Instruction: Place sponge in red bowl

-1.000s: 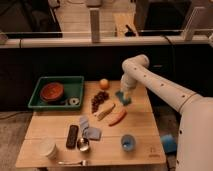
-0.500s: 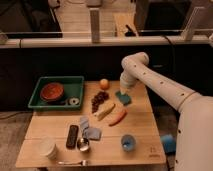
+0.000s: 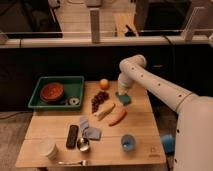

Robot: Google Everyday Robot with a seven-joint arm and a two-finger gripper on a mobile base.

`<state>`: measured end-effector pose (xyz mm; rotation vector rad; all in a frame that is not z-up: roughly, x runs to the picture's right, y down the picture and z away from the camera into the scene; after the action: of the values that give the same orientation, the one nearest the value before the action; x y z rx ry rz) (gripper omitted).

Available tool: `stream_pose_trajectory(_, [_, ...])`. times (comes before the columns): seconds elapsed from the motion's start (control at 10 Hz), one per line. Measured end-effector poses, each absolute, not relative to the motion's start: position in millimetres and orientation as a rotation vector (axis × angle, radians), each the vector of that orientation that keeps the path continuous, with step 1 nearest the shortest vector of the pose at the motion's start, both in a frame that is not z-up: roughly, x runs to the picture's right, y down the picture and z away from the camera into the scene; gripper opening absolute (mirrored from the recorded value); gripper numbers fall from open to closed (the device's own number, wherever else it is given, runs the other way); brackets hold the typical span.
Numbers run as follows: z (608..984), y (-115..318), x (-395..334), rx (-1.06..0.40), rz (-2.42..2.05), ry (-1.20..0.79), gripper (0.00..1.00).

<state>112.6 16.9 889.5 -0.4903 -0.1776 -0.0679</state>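
Hardly anything has moved since the last frame: the end effector (image 3: 121,92) is still just above the teal sponge (image 3: 124,99) at the desk's (image 3: 140,125) back right, well apart from the red bowl (image 3: 51,92) in the green tray (image 3: 75,82). Can't tell how open it is or whether it's gripping, since its tip blends into the sponge in the picture.

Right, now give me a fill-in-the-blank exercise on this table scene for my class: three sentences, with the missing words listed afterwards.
1. The red bowl sits inside the green ____.
2. The gripper is above the teal ____, on the far right part of the table.
3. The round fruit just behind the grapes is an ____.
Missing words: tray; sponge; orange.
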Motion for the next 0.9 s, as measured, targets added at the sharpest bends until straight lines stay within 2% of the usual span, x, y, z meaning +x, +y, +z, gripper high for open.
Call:
stream_pose_trajectory(0.1, [896, 21, 122, -0.484, 0.007, -0.171, 0.78])
stream_pose_trajectory(0.2, [901, 22, 128, -0.475, 0.058, -0.180, 0.80])
stream_pose_trajectory(0.9, [935, 32, 148, -0.537, 0.508, -0.214, 0.80])
